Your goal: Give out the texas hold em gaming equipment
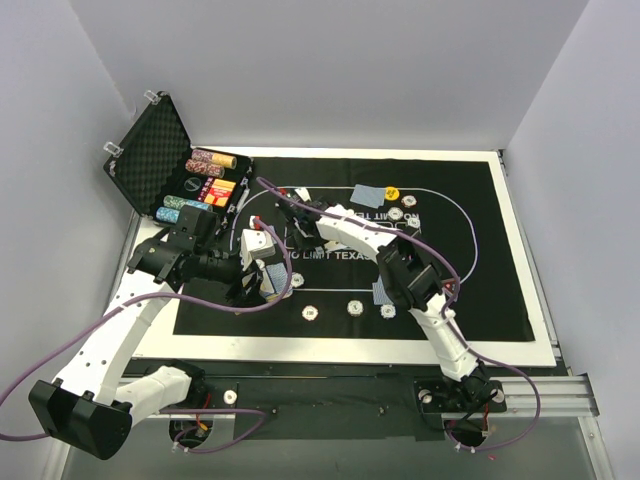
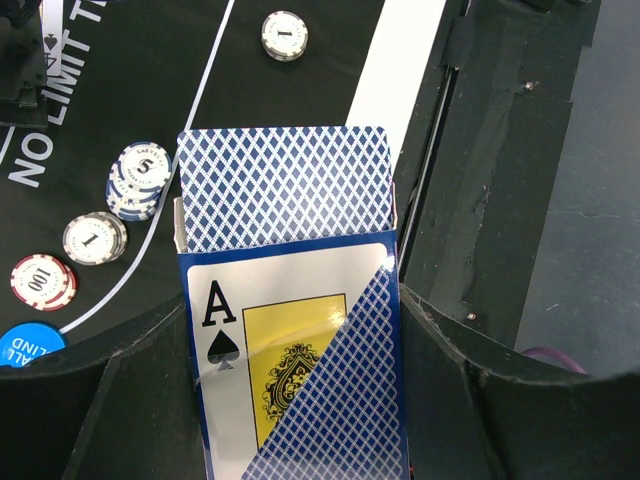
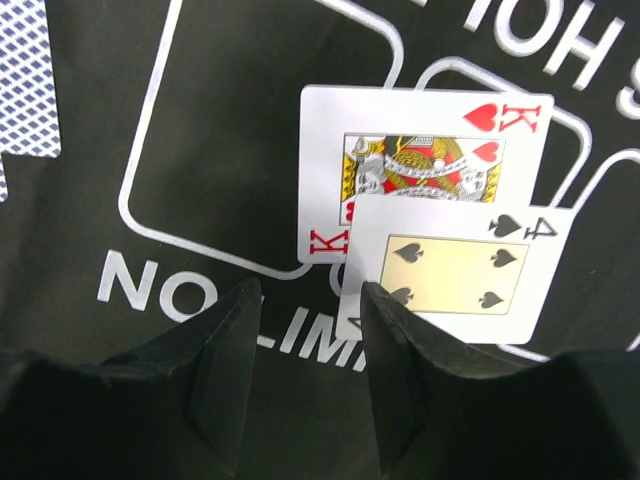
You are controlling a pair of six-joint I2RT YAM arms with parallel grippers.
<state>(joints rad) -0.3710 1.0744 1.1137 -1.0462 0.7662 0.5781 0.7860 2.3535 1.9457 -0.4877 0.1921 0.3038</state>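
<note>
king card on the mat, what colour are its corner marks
Red: the king card bears red hearts on white. Best in the right wrist view.

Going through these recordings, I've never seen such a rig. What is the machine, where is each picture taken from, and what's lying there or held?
Two robot arms are bolted at the near edge of a table. The overhead picture shows both: left arm, right arm. The other two come from cameras on the wrists, looking past each claw. A black felt mat printed for poker lies there, with poker chips on it and an open case at far left. The left claw is shut on a card box with blue-backed cards sticking out. The right claw is open by a face-up king of hearts, overlapped by a four of spades.
</note>
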